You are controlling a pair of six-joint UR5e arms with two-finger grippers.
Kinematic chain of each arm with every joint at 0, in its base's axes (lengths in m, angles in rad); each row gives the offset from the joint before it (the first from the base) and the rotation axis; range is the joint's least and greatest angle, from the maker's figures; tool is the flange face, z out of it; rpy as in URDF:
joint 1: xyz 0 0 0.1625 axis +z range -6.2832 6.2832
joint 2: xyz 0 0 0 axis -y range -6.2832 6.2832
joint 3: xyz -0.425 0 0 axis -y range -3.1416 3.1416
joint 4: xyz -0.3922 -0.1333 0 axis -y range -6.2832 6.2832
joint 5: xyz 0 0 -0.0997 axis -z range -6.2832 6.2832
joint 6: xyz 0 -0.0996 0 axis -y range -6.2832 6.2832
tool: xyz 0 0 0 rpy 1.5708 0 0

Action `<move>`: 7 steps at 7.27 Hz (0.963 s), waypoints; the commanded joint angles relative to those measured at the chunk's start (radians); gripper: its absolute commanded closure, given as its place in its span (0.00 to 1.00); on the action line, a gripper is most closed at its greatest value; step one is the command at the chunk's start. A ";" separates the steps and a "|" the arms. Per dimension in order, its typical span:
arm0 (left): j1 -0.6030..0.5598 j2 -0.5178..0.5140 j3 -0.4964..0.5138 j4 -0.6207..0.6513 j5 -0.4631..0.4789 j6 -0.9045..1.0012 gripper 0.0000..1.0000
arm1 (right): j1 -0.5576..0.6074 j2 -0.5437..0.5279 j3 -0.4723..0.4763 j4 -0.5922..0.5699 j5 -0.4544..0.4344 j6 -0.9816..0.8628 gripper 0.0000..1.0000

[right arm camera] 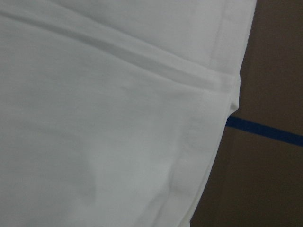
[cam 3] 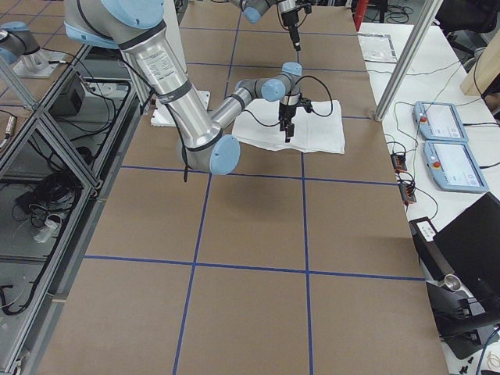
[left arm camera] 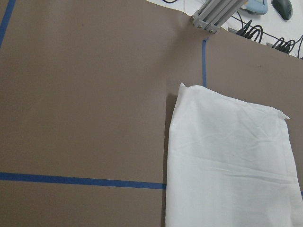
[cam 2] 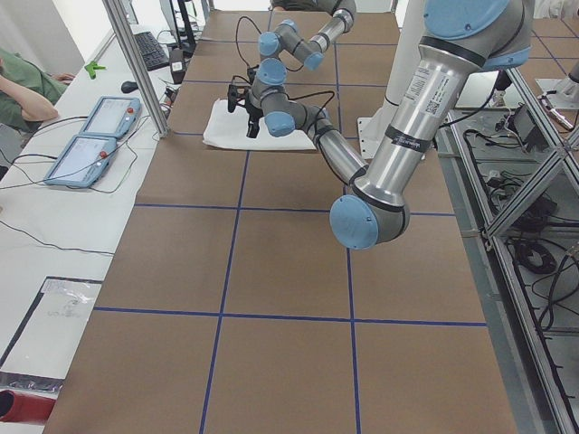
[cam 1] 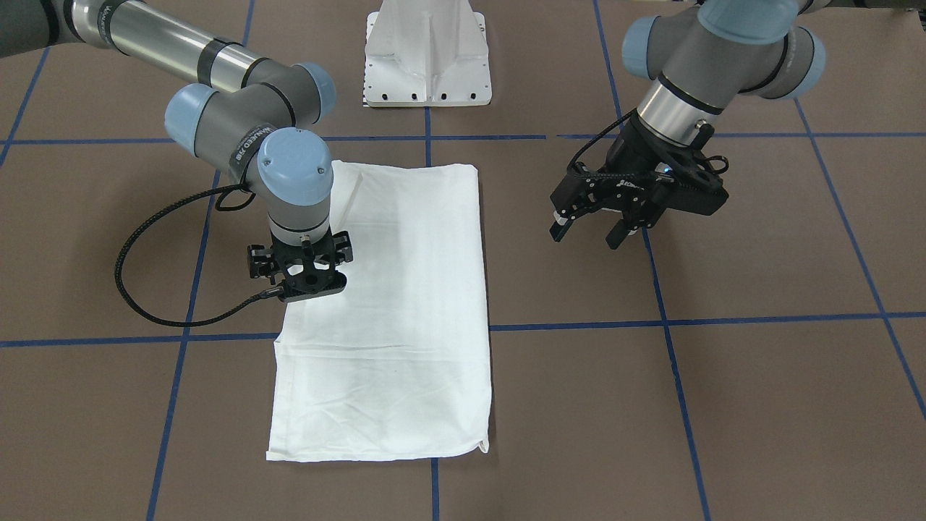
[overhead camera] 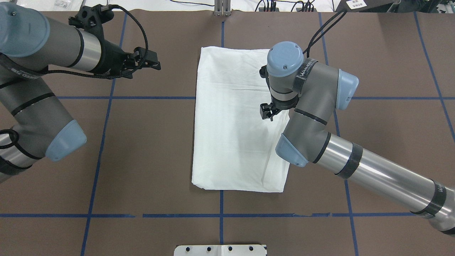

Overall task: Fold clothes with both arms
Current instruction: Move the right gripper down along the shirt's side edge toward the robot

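T-shirt (overhead camera: 231, 135) folded into a long rectangle, shorter folds left to do

White and smooth, the T-shirt lies flat near the middle of the brown table (overhead camera: 142, 160), a little toward the robot's right. It forms one tall, narrow rectangle with straight edges. No sleeve sticks out, and neither the collar nor the printed text is showing. The right wrist camera, very close to the cloth, shows stitched hems stacked in layers at one edge, with a line of blue tape (right arm camera: 265, 131) on the bare table just beside it.

Judging from this shape, the sleeves and sides have been turned in, so the lengthwise folding looks done. What appears to remain is folding the rectangle across its length into a compact bundle, then leaving it neat.

The right gripper (cam 1: 309, 281) points straight down over the T-shirt's right-hand edge, about midway along its length. Its jaws are spread, not pressed together or pinching cloth, but it cannot be told whether they touch the fabric.

The left gripper (cam 1: 587, 233) hangs above bare table well apart from the T-shirt, on the opposite side. Its jaws are spread and hold nothing.

Blue tape lines divide the table into large squares, and the robot's white pedestal base (cam 1: 427, 65) stands beyond the T-shirt's near end.
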 commanded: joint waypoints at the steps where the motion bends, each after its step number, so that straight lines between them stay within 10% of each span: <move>1: 0.000 0.000 -0.002 0.001 -0.002 -0.002 0.00 | -0.014 -0.002 -0.010 0.004 -0.002 0.001 0.00; 7: 0.000 0.002 0.004 -0.013 -0.002 0.000 0.00 | -0.018 -0.124 0.104 -0.012 0.007 0.001 0.00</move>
